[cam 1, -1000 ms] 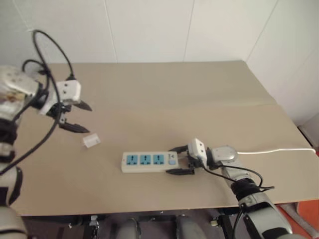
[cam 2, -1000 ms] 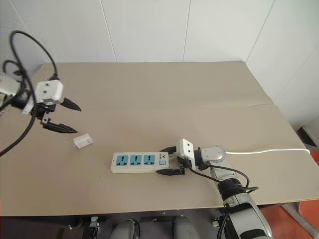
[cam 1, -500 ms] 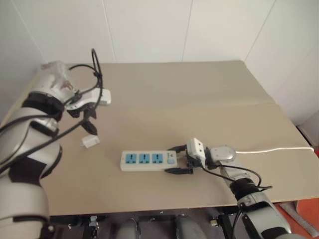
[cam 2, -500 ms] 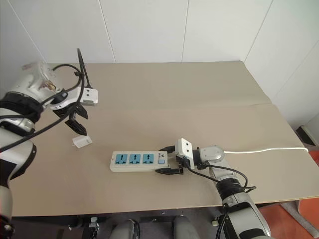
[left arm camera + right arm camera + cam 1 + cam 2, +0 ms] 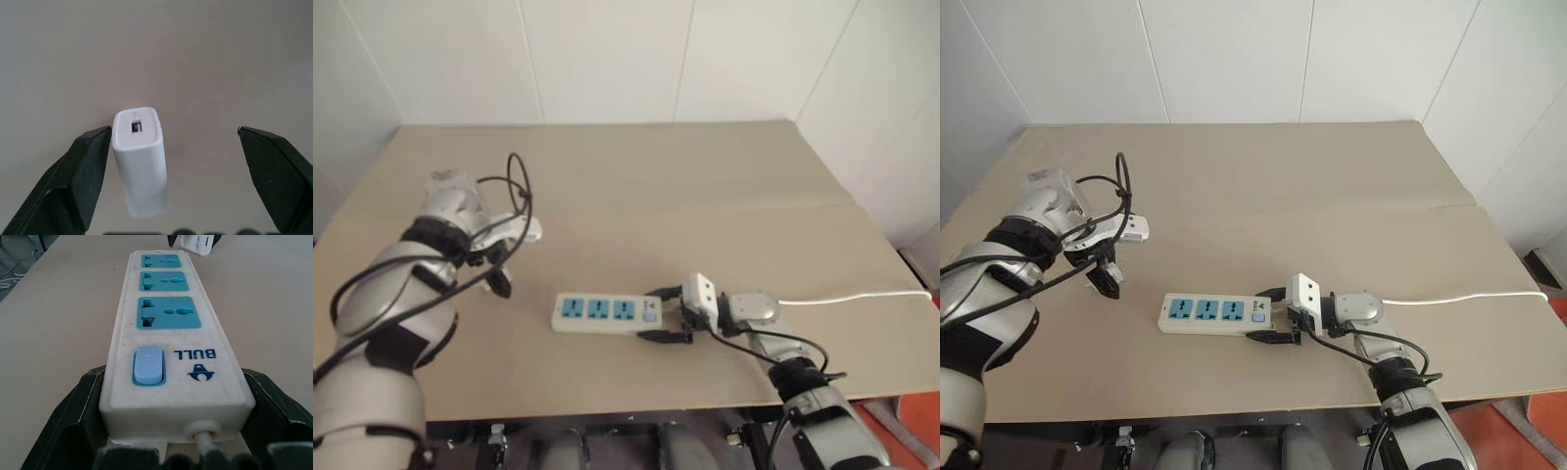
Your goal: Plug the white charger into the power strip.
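The white charger (image 5: 139,156) lies on the tan table between the fingers of my open left gripper (image 5: 174,130), close beside one finger (image 5: 88,171) and well apart from the other. In the head views this gripper (image 5: 497,279) points down at the table's left and covers the charger. The power strip (image 5: 602,313) lies lengthwise at the table's middle front, blue sockets up. My right gripper (image 5: 651,313) is shut on its switch end, a finger (image 5: 83,411) against each long side. The charger (image 5: 198,244) also shows beyond the strip's far end.
The strip's white cord (image 5: 852,294) runs right toward the table's right edge. A low seam (image 5: 724,209) crosses the tabletop behind the strip. White walls stand behind and to the right of the table. Black cables (image 5: 514,181) loop over my left wrist.
My left arm has swung in and come down over the charger, its gripper turning to point downward. The charger has become covered in the head views. My right gripper and the strip have stayed put.
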Tool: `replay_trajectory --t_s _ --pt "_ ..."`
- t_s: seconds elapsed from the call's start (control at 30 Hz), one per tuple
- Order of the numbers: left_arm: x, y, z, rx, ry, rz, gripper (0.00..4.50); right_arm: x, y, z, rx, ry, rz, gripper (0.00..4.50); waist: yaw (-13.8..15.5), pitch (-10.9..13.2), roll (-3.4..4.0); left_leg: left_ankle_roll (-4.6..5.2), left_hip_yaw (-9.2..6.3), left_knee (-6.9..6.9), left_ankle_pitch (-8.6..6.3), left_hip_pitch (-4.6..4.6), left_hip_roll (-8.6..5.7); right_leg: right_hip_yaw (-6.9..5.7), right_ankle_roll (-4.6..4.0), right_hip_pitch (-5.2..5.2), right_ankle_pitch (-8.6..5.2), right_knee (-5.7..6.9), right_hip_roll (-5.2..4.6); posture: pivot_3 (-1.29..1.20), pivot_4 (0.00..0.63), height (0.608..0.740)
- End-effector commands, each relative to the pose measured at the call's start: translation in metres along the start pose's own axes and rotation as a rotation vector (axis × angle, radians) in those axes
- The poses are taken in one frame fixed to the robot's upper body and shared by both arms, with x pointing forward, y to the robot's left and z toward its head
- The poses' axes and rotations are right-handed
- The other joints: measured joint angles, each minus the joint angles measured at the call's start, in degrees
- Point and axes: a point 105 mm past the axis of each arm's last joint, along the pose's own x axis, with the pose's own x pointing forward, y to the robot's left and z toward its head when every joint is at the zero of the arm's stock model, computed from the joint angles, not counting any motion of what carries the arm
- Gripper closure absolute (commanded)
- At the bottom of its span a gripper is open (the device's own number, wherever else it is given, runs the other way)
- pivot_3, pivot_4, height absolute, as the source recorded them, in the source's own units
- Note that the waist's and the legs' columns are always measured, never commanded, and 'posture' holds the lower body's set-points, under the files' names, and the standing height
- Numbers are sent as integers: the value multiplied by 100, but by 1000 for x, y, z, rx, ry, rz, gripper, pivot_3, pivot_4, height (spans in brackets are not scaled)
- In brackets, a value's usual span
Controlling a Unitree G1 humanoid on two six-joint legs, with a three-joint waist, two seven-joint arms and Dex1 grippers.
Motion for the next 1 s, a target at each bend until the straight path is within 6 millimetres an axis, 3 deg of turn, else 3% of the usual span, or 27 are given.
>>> replay_trajectory --t_s 0.03,0.13,0.23,0.57,0.67,0.77,0.9,1.0 --pt "1 5 -5 -25 15 42 0 0 7 -8 32 32 12 1084 1 0 0 0 0 0 0 4 -1 0 0 2 0 1 0 0 150 740" --pt "4 6 -6 -26 21 49 0 -1 8 -9 36 34 8 1084 2 -1 0 0 0 0 0 8 -1 1 0 5 0 6 0 0 150 740" --pt "7 9 -5 -32 20 77 589 -2 9 -9 41 37 5 1084 16 -1 0 0 0 0 0 11 -2 1 0 5 0 11 -1 0 150 740" --pt "5 10 -4 -25 14 81 3490 -6 10 -10 50 45 -5 1084 25 -1 0 0 0 0 0 10 -4 1 0 6 0 10 -3 0 150 740" --pt "-3 12 2 3 -31 104 3485 -6 9 -10 48 45 -12 1084 27 -1 -1 0 0 0 0 10 -5 1 0 6 0 10 -3 0 150 740" --pt "-25 13 31 77 -250 140 3485 -7 9 -10 48 46 -14 1084 45 -1 -1 0 -1 0 0 6 -4 -1 0 4 0 10 -4 0 150 740" --pt "-91 -8 100 218 -876 134 3485 -5 12 -11 50 45 -4 1084 117 0 -1 0 -8 5 0 -2 -4 -14 0 3 0 10 -12 0 150 740" --pt "-123 -35 122 362 -1263 113 3485 -2 14 -10 49 39 11 1084 110 -4 2 -1 -14 10 0 -1 -2 -27 -1 5 1 17 -22 0 150 740"
